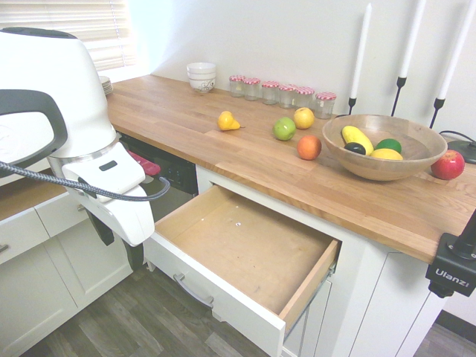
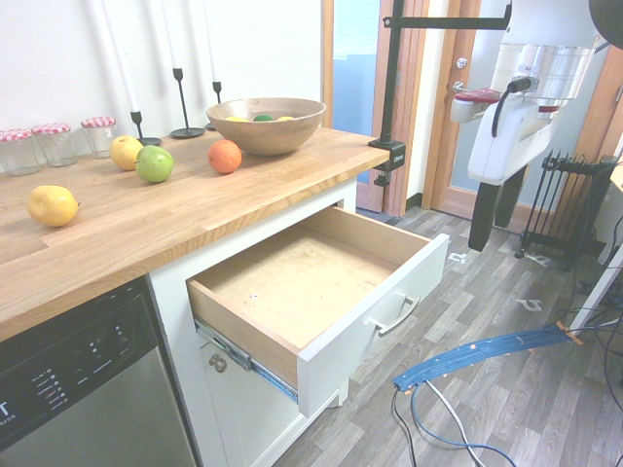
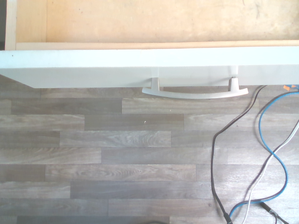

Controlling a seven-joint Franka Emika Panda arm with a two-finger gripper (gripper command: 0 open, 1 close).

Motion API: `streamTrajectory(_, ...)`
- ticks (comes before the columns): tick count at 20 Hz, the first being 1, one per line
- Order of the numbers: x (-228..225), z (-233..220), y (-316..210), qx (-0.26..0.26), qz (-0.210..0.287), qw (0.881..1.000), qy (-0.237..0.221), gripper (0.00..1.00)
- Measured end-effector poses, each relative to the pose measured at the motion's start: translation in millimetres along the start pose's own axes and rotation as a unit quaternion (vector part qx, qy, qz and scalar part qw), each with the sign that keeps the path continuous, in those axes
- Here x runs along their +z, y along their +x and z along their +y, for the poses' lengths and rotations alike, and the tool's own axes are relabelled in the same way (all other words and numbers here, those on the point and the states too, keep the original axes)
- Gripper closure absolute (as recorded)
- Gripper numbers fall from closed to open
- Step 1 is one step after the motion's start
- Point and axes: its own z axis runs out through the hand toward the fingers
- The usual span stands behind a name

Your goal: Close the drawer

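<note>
The drawer (image 1: 245, 245) is pulled far out from under the wooden countertop (image 1: 223, 149), and its plywood bottom is bare. Its white front (image 2: 389, 287) carries a curved silver handle (image 2: 394, 316). My gripper (image 1: 121, 254) hangs open in the air off the drawer's front, beyond its left corner, touching nothing. From the opposite side the gripper (image 2: 497, 238) is well out from the drawer front, above the floor. The wrist view looks straight down on the top edge of the drawer front (image 3: 140, 63) and the handle (image 3: 194, 92) over grey floorboards.
Loose fruit (image 1: 284, 129), a wooden fruit bowl (image 1: 383, 149), jars (image 1: 282, 92) and candlesticks sit on the countertop. A dishwasher (image 2: 78, 389) is beside the drawer. White cabinets (image 1: 37, 268) stand behind my arm. Cables (image 2: 467, 355) lie on the floor; a black rack stands nearby.
</note>
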Motion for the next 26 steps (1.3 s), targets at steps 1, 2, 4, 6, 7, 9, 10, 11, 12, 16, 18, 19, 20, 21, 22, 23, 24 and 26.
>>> streamTrajectory(1, 0.0, 0.0, 0.0, 0.0, 0.0, 1.0, 0.0, 0.0)
streamTrajectory(2, 0.0, 0.0, 0.0, 0.0, 0.0, 1.0, 0.0, 0.0)
streamTrajectory(4, 0.1, 0.5, 0.6, 0.001, 0.0, 1.0, 0.0, 0.0)
streamTrajectory(6, 1.8, 1.7, 1.5, 0.002, -0.001, 1.0, 0.0, 0.0)
streamTrajectory(7, 4.5, 2.7, 2.1, 0.004, -0.003, 1.0, -0.002, 0.0)
streamTrajectory(9, 13.6, 4.1, 3.6, 0.006, -0.004, 1.0, -0.003, 0.0)
streamTrajectory(10, 21.3, 4.6, 4.7, 0.007, -0.006, 1.0, -0.004, 0.0)
streamTrajectory(11, 30.1, 4.9, 5.7, 0.008, -0.008, 1.0, -0.006, 0.0)
streamTrajectory(12, 40.7, 5.4, 6.4, 0.008, -0.009, 1.0, -0.008, 0.0)
streamTrajectory(16, 85.2, 7.8, 8.6, 0.006, -0.015, 1.0, -0.017, 0.0)
streamTrajectory(18, 108.2, 10.5, 10.4, 0.003, -0.018, 1.0, -0.024, 0.0)
streamTrajectory(19, 119.4, 12.1, 11.5, 0.001, -0.019, 0.999, -0.028, 0.0)
streamTrajectory(20, 129.8, 14.0, 12.6, 0.0, -0.02, 0.999, -0.031, 0.0)
streamTrajectory(21, 140.5, 16.1, 13.6, -0.001, -0.02, 0.999, -0.035, 0.0)
streamTrajectory(22, 151.2, 18.2, 14.1, -0.002, -0.021, 0.999, -0.038, 0.0)
streamTrajectory(23, 161.8, 20.3, 14.4, -0.003, -0.021, 0.999, -0.042, 0.0)
streamTrajectory(24, 172.8, 22.4, 14.2, -0.003, -0.021, 0.999, -0.044, 0.0)
streamTrajectory(26, 194.2, 26.5, 12.6, -0.003, -0.023, 0.999, -0.048, 0.0)
